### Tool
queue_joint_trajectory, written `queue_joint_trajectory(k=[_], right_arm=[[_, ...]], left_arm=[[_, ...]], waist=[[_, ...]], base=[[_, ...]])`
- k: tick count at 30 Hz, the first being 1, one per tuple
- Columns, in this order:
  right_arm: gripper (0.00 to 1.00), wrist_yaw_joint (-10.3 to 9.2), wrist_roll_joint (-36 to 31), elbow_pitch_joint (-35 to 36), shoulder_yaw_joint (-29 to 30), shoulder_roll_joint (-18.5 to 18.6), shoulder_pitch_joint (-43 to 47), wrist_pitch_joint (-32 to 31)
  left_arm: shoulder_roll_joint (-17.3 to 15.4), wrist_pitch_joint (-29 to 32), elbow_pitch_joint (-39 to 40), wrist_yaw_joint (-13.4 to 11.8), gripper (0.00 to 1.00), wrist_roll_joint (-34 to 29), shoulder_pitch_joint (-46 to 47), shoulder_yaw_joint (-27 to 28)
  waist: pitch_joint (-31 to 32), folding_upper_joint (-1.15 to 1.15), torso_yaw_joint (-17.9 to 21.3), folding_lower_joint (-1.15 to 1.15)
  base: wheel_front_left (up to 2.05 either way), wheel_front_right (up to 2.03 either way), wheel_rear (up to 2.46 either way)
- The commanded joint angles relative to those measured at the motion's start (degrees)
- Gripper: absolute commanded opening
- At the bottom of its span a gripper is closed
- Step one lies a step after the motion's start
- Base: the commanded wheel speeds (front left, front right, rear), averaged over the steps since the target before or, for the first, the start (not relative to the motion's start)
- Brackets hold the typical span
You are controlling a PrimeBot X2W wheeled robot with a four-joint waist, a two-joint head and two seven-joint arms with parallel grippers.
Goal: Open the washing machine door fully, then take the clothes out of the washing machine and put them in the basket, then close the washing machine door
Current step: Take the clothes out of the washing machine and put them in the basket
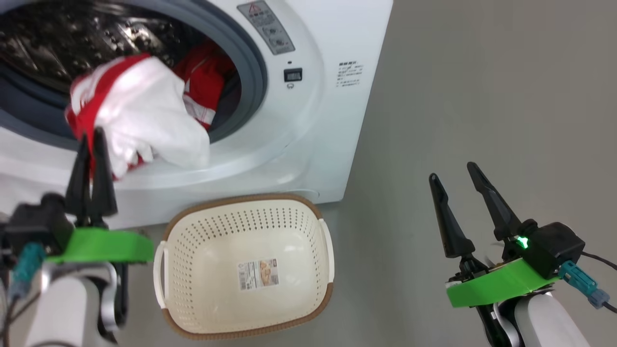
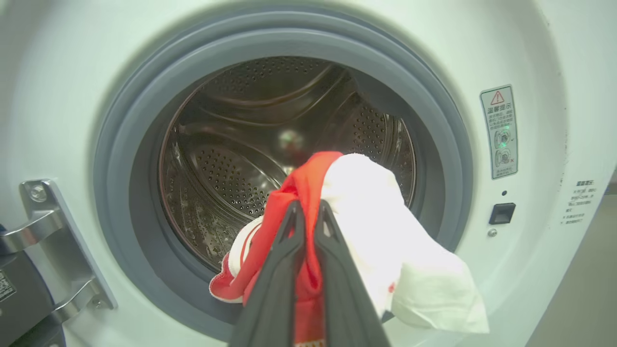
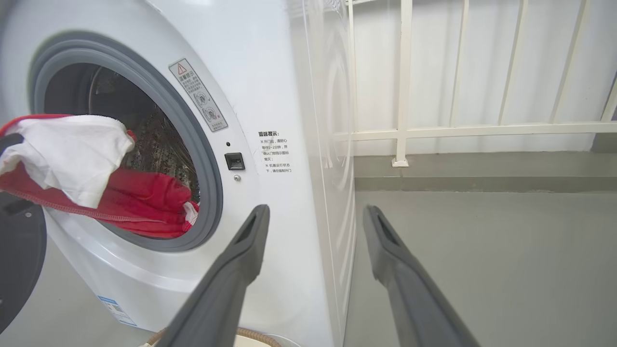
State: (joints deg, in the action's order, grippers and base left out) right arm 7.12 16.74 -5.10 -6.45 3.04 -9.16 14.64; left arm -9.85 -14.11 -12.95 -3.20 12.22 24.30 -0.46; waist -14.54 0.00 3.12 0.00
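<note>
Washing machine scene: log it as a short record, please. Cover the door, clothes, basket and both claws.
door: open, its dark rim at the left edge of the right wrist view
left claw: shut on a red-and-white garment, at the drum mouth
garment: partly out, hanging from the mouth
drum: more red cloth inside
basket: on the floor before the machine, no clothes in it
right claw: open, holds nothing, off to the machine's right

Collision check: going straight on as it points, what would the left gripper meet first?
The left gripper, shut on the clothes, points into the open washing machine; likely the drum back wall first, though depth is unclear.
</note>
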Motion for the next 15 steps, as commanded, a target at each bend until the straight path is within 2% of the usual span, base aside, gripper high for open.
queue_joint_trajectory(k=[1,10,15], right_arm=[[1.0,0.36,0.37,1.36,-1.15,-0.16,0.76,0.36],[1.0,0.36,0.42,1.56,0.32,-0.16,3.22,0.36],[1.0,0.36,0.52,1.76,0.44,-0.16,3.04,0.36]], left_arm=[[-1.26,0.4,3.5,-1.01,0.0,-0.35,-1.56,1.39],[0.71,3.91,15.15,-2.62,0.0,-0.46,-8.58,-0.77],[1.74,5.68,18.02,-2.52,0.0,0.5,-10.31,-2.05]], waist=[[1.68,0.0,0.63,0.0],[3.18,0.0,0.11,0.0],[2.91,0.0,-0.87,0.0]], base=[[0.0,0.0,0.0],[0.0,0.0,0.0],[0.0,0.0,0.0]])
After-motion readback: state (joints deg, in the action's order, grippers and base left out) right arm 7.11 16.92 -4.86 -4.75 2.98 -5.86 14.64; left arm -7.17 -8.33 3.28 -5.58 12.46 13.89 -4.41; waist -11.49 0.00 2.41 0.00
